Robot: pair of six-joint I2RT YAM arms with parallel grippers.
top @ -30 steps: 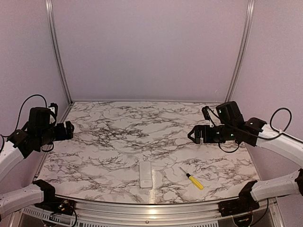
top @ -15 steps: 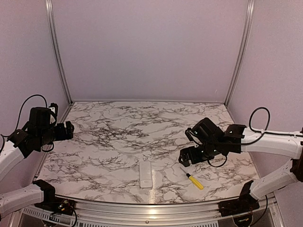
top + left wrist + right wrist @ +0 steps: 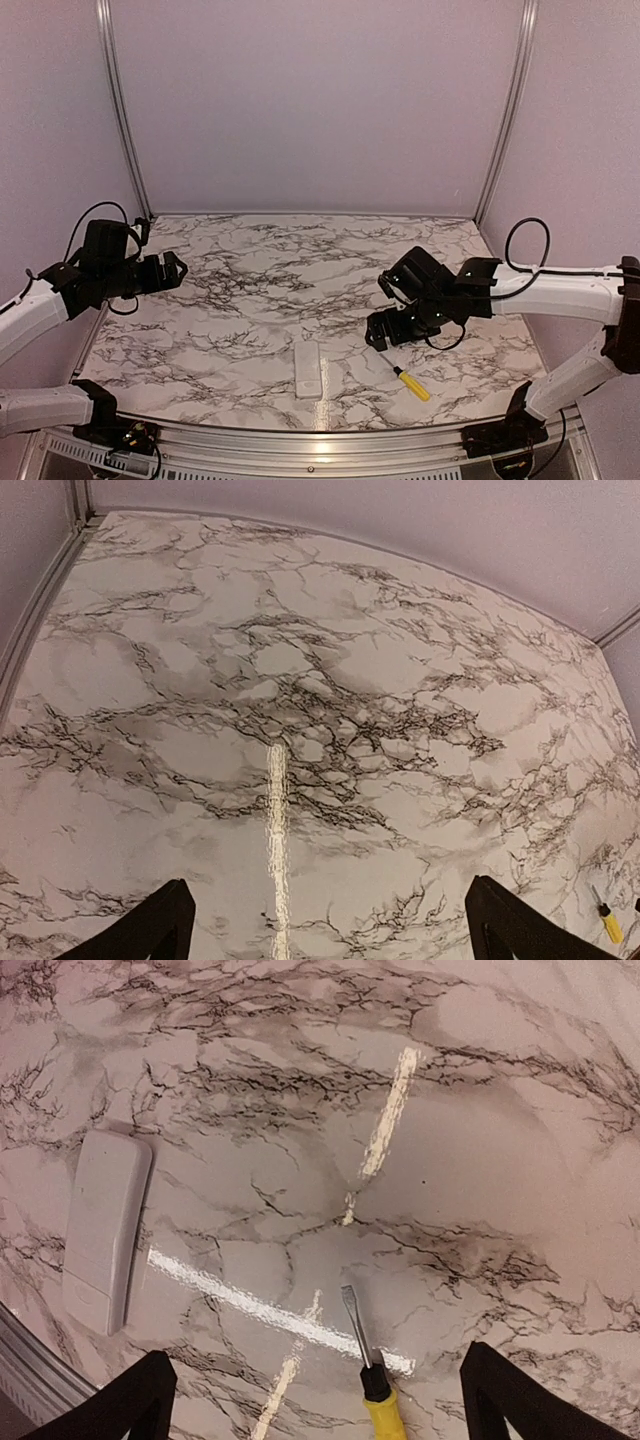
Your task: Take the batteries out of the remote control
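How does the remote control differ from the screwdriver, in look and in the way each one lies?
The remote control is a broad, flat white bar; the screwdriver is thin, with a yellow handle and a bare metal shaft. In the top view, the remote control runs straight away from the near edge, while the screwdriver lies slanted, its handle nearer that edge. Both lie flat on the marble table, apart from each other.
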